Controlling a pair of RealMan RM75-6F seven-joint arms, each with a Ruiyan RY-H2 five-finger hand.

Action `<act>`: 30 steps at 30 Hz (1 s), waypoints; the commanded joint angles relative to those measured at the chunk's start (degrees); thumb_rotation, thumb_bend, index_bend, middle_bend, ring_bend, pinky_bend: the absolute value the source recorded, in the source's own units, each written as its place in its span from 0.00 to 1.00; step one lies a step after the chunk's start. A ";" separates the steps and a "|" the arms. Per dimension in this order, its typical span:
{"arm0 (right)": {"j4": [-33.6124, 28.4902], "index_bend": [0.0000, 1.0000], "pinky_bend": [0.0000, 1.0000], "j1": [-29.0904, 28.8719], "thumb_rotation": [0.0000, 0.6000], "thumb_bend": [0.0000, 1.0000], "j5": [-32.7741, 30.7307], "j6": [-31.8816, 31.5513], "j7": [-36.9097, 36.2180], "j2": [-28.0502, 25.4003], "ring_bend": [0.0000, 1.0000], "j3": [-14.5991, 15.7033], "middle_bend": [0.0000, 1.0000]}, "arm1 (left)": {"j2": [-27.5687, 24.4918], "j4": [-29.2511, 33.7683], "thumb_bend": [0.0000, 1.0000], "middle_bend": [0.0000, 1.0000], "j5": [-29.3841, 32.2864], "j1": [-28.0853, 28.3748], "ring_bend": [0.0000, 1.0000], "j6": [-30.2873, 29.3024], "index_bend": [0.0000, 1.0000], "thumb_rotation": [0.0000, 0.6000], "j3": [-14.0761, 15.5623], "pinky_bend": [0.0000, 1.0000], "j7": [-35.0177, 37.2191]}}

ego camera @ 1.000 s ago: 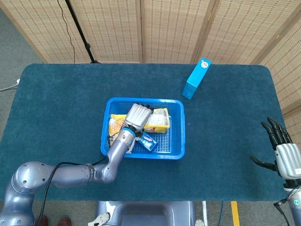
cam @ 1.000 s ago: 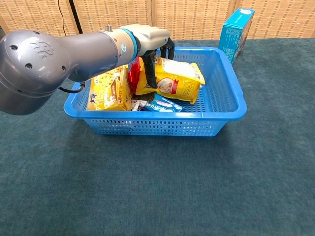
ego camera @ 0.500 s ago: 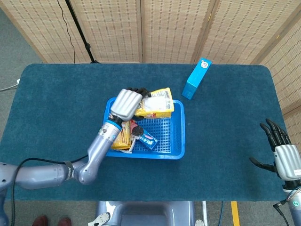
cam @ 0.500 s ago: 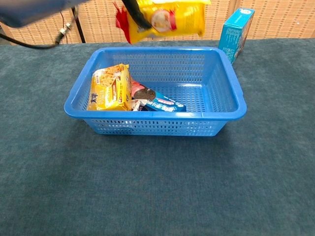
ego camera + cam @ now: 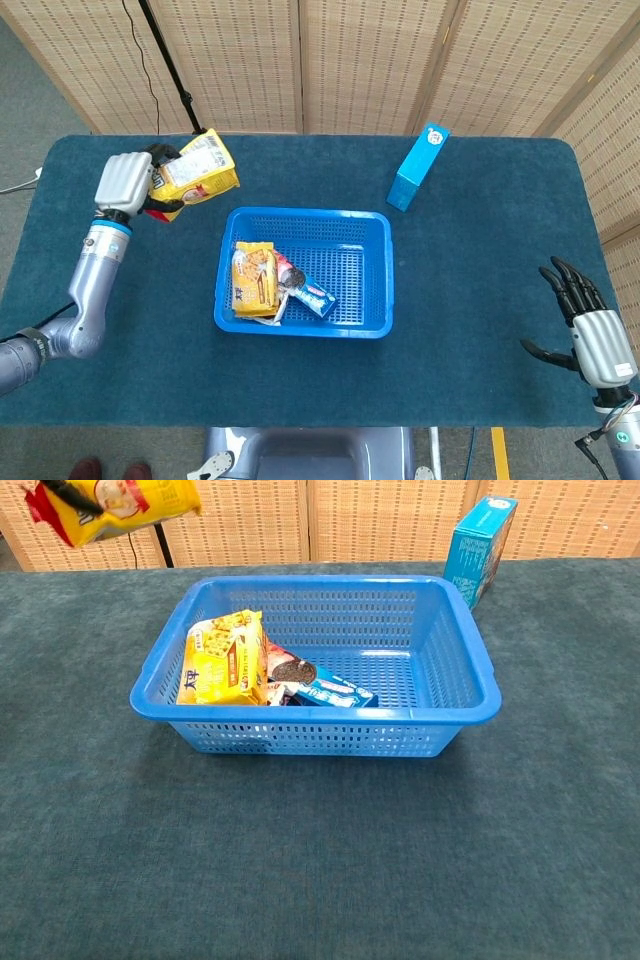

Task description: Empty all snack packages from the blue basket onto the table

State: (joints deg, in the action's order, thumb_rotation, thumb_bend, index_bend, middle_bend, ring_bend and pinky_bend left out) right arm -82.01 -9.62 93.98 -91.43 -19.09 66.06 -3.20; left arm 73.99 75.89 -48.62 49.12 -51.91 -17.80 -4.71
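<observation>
My left hand (image 5: 124, 182) gripped a yellow snack bag (image 5: 196, 167), red at its crimped end, aloft left of the blue basket (image 5: 372, 280). To the right of my fingers, the basket kept a yellow cracker pack (image 5: 222, 662) and a blue cookie pack (image 5: 335, 692). The chest view cropped the bag. My right hand (image 5: 592, 340) hung spread, holding nothing.

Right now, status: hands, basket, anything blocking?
Left hand holds yellow snack bag above table, left of blue basket. Right hand open, idle. Packages remain in basket. No obstruction.
</observation>
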 commanded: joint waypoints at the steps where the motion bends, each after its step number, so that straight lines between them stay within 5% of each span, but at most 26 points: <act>1: -0.29 0.00 0.10 -0.12 1.00 0.00 0.19 0.28 0.53 0.08 0.00 0.07 0.00 | 1.60 -5.72 0.02 0.02 -5.28 -2.86 0.02 10.82 0.02 1.00 3.06 0.13 11.49; 3: -0.40 0.00 0.10 -0.22 1.00 0.00 0.15 0.62 0.95 0.16 0.00 0.08 0.00 | 1.81 -6.04 0.00 0.00 -8.95 -3.48 0.00 11.45 0.00 1.00 3.18 0.01 15.26; 11: -0.29 0.00 0.10 -0.45 1.00 0.00 -0.20 1.77 1.52 0.39 0.00 0.11 0.00 | -2.11 -0.75 0.00 0.00 -26.39 -6.62 0.00 3.96 0.00 1.00 5.49 0.00 24.93; 20: -0.58 0.00 0.10 -0.30 1.00 0.00 -0.58 1.85 1.86 0.39 0.00 -0.10 0.00 | -8.54 13.71 0.00 0.00 -38.43 -5.27 0.00 1.25 0.00 1.00 8.96 0.00 20.10; 30: -0.85 0.00 0.10 0.07 1.00 0.00 -1.57 2.19 2.02 0.00 0.00 -0.38 0.00 | -5.85 20.33 0.00 0.00 -19.45 3.66 0.00 13.93 0.00 1.00 7.22 0.00 -2.70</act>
State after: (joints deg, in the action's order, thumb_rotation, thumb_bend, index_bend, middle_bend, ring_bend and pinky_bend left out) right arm -82.87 -9.56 92.45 -89.27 -17.08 66.08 -3.56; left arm 66.82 94.58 -75.29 49.20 -41.71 -10.12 -0.18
